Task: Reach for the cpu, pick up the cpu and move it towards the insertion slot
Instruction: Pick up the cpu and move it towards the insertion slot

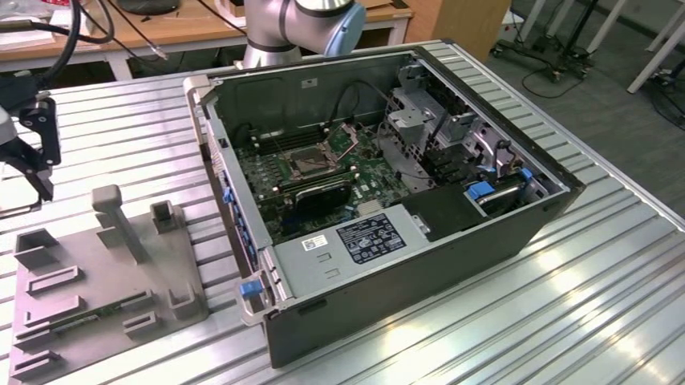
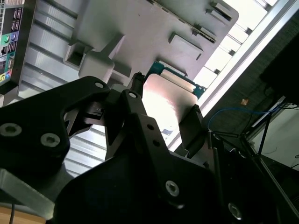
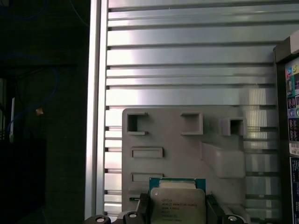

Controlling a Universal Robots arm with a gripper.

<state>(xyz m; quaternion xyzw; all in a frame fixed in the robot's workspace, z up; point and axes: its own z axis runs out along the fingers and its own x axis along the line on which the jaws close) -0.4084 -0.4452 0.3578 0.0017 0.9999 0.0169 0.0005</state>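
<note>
The cpu (image 3: 177, 199), a flat square chip with a pale metal top and a green edge, sits between the two black fingers (image 3: 142, 207) of my gripper (image 3: 177, 211), which is shut on it. The second wrist view shows the same hold: the cpu (image 2: 163, 100) is clamped in the gripper (image 2: 164, 111), lifted above the grey fixture tray (image 2: 140, 28). In the exterior view the gripper (image 1: 38, 160) hangs at the far left, above the tray's far end. The insertion slot (image 1: 303, 164), a square socket with a thin metal frame, lies on the motherboard inside the open computer case (image 1: 428, 265).
The grey fixture tray (image 1: 96, 273) with upright blocks lies on the ribbed metal table (image 1: 599, 281), to the left of the case in the exterior view. The table's edge (image 3: 96, 116) runs close to the tray. Behind the table stands a wooden desk (image 1: 192, 28).
</note>
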